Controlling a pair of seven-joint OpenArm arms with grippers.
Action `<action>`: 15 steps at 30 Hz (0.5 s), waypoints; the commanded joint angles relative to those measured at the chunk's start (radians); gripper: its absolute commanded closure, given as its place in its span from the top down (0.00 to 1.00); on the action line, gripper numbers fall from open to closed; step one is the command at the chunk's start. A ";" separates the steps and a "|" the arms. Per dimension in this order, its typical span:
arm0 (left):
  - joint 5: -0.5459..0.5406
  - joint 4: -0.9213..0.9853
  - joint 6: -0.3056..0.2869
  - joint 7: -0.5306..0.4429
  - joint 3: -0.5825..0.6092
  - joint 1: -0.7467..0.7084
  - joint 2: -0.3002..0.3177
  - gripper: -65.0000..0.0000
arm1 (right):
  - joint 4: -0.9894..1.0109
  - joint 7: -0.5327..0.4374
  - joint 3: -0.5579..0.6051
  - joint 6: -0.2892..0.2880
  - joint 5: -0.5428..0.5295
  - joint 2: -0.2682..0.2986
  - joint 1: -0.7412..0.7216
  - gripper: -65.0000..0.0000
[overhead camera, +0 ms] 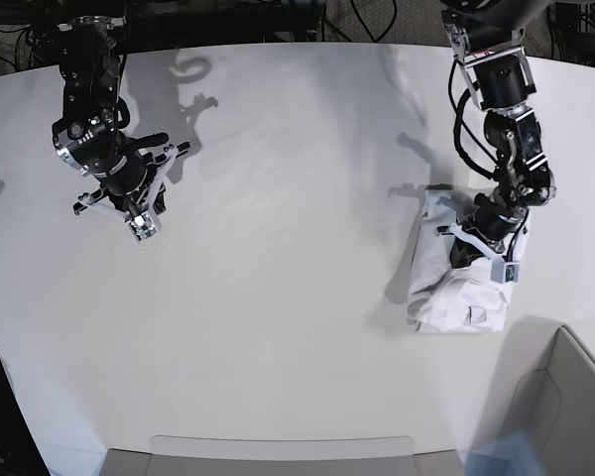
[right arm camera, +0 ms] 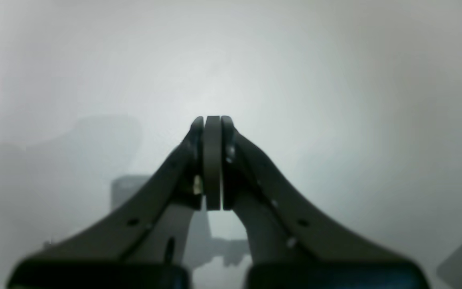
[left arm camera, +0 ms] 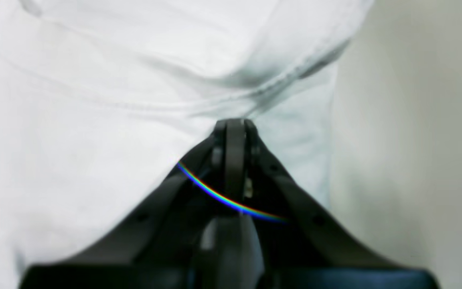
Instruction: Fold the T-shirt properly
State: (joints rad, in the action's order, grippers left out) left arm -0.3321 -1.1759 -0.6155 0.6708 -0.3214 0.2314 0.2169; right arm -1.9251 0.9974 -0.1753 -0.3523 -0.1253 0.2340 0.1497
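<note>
In the left wrist view the T-shirt is blurred and cut off by the top, left and bottom edges, so its outline cannot be traced. The tips of the left gripper are pressed into the cloth, and whether a fold is pinched cannot be told. In the base view part of the shirt is hidden behind that arm. The worktop is rendered as featureless haze in the right wrist view.
</note>
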 commanded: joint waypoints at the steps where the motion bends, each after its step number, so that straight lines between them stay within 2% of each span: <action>1: -0.014 -0.077 -0.010 0.007 -0.003 0.004 0.016 0.00 | -0.032 -0.021 -0.003 -0.001 -0.001 0.008 -0.014 0.00; 4: -0.014 -0.261 -0.010 0.051 -0.003 -0.030 0.014 0.00 | -0.073 -0.021 -0.003 -0.001 -0.001 0.006 -0.012 0.00; 8: -0.014 -0.546 -0.002 0.102 -0.003 -0.155 0.009 0.00 | -0.147 -0.021 -0.003 -0.003 -0.001 0.008 0.049 0.00; 13: -0.012 -0.792 -0.001 0.117 -0.058 -0.381 -0.044 0.00 | -0.150 -0.027 -0.011 -0.003 -0.001 0.017 0.192 0.00; 15: -0.012 -0.856 -0.001 0.117 -0.094 -0.473 -0.075 0.00 | -0.150 -0.065 -0.011 -0.003 -0.001 0.038 0.271 0.00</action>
State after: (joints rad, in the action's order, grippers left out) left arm -0.3351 -2.0094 -0.6209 0.8223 -0.4053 -0.2516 0.1322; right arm -2.0556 0.9493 -0.1829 -0.3546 -0.1165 0.2653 0.4183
